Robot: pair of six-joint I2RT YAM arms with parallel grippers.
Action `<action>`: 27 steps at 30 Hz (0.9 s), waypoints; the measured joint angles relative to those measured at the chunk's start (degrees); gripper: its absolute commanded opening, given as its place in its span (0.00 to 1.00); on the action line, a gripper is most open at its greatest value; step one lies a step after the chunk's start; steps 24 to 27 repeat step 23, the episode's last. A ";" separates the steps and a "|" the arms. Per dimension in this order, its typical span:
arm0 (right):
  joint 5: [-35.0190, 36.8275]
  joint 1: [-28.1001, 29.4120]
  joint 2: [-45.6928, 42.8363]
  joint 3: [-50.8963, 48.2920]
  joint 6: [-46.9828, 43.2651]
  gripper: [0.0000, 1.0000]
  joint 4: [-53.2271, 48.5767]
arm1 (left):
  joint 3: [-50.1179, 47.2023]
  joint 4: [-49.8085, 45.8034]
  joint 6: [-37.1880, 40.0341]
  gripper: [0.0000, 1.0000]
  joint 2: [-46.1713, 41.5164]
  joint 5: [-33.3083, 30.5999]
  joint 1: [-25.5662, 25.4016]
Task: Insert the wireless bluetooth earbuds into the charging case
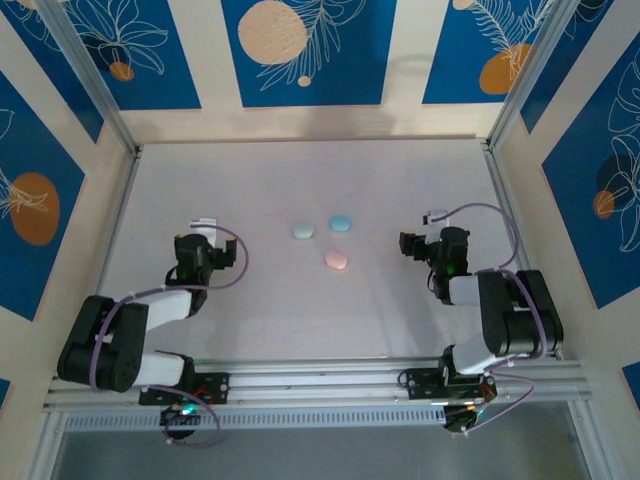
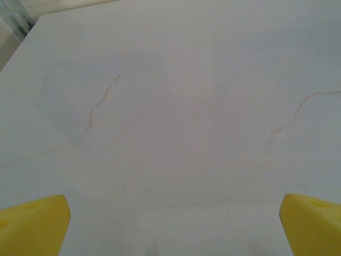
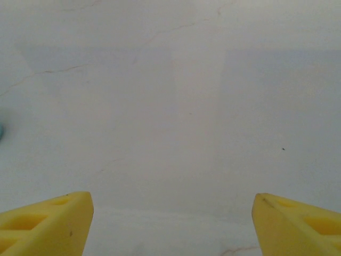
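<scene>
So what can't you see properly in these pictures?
- Top view: the mint case, blue case and pink case are too small to tell whether their lids are open or shut.
- Right wrist view: a teal speck is cut off by the left edge.

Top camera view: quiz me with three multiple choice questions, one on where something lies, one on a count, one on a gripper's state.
1. Where does the pink piece lie relative to the mint piece and the blue piece?
A. nearer the arm bases
B. farther from them
C. on top of them

2. How many pastel pieces lie on the table?
A. one
B. five
C. three

3. How does the right gripper stand?
A. shut on the pink piece
B. open, empty
C. shut, empty

Answers:
1 A, it sits lowest of the three in the top view.
2 C, one mint, one blue, one pink.
3 B, its yellow fingers stand wide apart over bare table.
</scene>
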 measured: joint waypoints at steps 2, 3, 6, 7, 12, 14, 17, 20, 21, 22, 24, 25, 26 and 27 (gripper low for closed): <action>-0.61 -0.26 1.01 0.76 1.18 0.99 -0.44 | 0.00 2.51 0.76 1.00 0.94 0.87 0.63; -0.83 -0.50 1.22 1.38 1.33 0.99 -0.52 | -0.04 4.52 1.05 1.00 1.68 1.25 1.05; -0.72 -0.63 1.22 2.29 2.40 0.99 0.50 | -0.96 14.19 1.25 1.00 6.71 2.03 2.56; -0.31 -0.55 1.22 2.34 2.60 0.99 0.94 | -1.49 17.46 1.29 1.00 9.33 2.08 2.99; 0.76 -0.26 1.22 2.34 3.39 0.99 1.25 | -1.31 17.18 0.63 1.00 12.00 2.03 3.91; 0.79 -0.26 1.22 2.34 3.43 0.99 1.25 | -0.68 17.62 0.48 1.00 11.98 2.01 4.46; 0.79 -0.31 1.22 2.34 3.67 0.99 1.22 | -0.50 18.12 0.48 1.00 11.98 2.01 4.74; 0.79 -0.31 1.22 2.34 3.85 0.99 1.22 | -0.50 18.08 0.52 1.00 11.98 2.56 4.74; 0.79 -0.31 1.22 2.34 3.85 0.99 1.22 | -0.48 18.05 0.52 1.00 11.98 2.75 4.74; 0.79 -0.31 1.22 2.34 3.85 0.99 1.22 | -0.48 18.05 0.52 1.00 11.98 2.91 4.74; 0.79 -0.31 1.22 2.34 3.85 0.99 1.22 | -0.48 18.05 0.55 1.00 11.98 3.02 4.74; 0.79 -0.31 1.22 2.34 3.85 0.99 1.22 | -0.48 18.05 0.55 1.00 11.98 3.02 4.74; 0.79 -0.31 1.22 2.34 3.85 0.99 1.22 | -0.48 18.05 0.55 1.00 11.98 3.02 4.74; 0.79 -0.31 1.22 2.34 3.85 0.99 1.22 | -0.48 18.05 0.55 1.00 11.98 3.02 4.74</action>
